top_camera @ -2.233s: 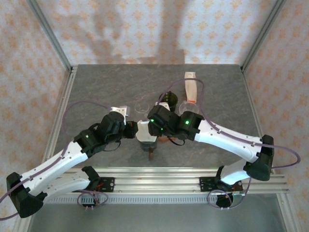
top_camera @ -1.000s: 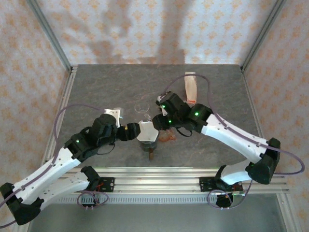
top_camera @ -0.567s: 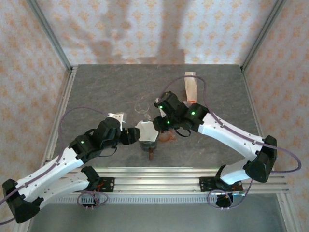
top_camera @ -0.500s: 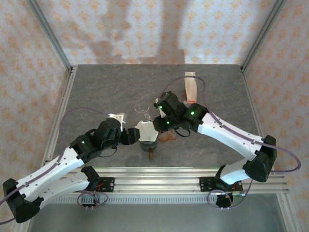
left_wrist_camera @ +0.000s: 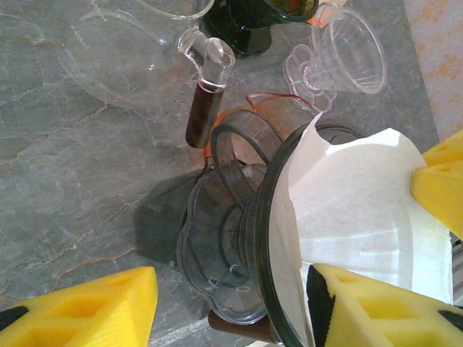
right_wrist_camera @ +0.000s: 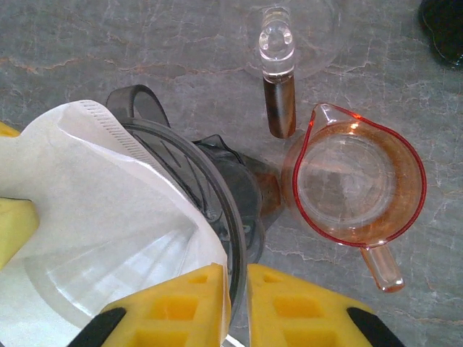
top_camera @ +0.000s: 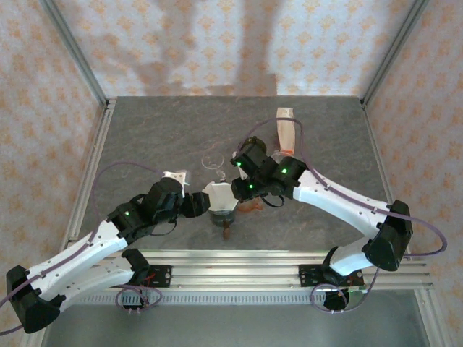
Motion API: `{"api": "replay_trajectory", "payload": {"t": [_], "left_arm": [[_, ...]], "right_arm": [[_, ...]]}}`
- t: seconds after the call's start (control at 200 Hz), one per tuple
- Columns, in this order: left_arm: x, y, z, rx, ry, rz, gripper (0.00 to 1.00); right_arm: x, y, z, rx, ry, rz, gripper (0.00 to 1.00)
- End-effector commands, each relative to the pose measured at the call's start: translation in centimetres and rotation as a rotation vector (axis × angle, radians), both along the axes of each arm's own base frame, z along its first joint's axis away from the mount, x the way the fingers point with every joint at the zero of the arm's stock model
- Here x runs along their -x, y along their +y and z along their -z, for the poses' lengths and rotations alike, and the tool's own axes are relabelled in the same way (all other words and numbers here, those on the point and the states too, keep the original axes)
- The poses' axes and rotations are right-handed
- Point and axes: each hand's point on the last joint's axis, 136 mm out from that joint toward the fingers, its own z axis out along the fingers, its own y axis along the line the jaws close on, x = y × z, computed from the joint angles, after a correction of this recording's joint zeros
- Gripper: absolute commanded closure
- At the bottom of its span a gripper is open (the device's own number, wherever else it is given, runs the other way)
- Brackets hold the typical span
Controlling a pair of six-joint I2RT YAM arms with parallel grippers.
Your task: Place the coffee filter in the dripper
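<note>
Tightened right gripper (right_wrist_camera: 235,278) since a second ago, pinching white paper cone coffee filter (right_wrist_camera: 108,202) against wall of smoky dark plastic dripper (right_wrist_camera: 239,181) to seat it inside. Opened left gripper (left_wrist_camera: 233,285) astride dripper, likely steadying

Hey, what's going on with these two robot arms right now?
Both arms are working at a dark dripper standing mid-table. A white coffee filter already sits opened inside it, its top edge sticking out past the rim. The right gripper is pinched on the dripper's rim, apparently with the paper's edge caught in it. The left gripper straddles the dripper with its jaws open.
</note>
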Motion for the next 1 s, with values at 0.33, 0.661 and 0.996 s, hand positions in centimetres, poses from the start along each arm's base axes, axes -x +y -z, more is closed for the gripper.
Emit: {"api": "replay_trajectory", "payload": {"t": [0.33,0.661,0.996], "left_arm": [[-0.3,-0.1,0.2,0.011,-0.012,-0.014,0.43],[-0.2,0.0,0.5,0.01,-0.009,-0.017,0.43],[-0.1,0.3,-0.6,0.04,-0.034,-0.03,0.36]], "right_arm": [[-0.4,-0.1,-1.5,-0.018,-0.043,0.026,0.65],[0.3,-0.3,-0.8,0.007,-0.047,0.039,0.7],[0.5,-0.3,-0.1,0.071,-0.069,0.027,0.74]]}}
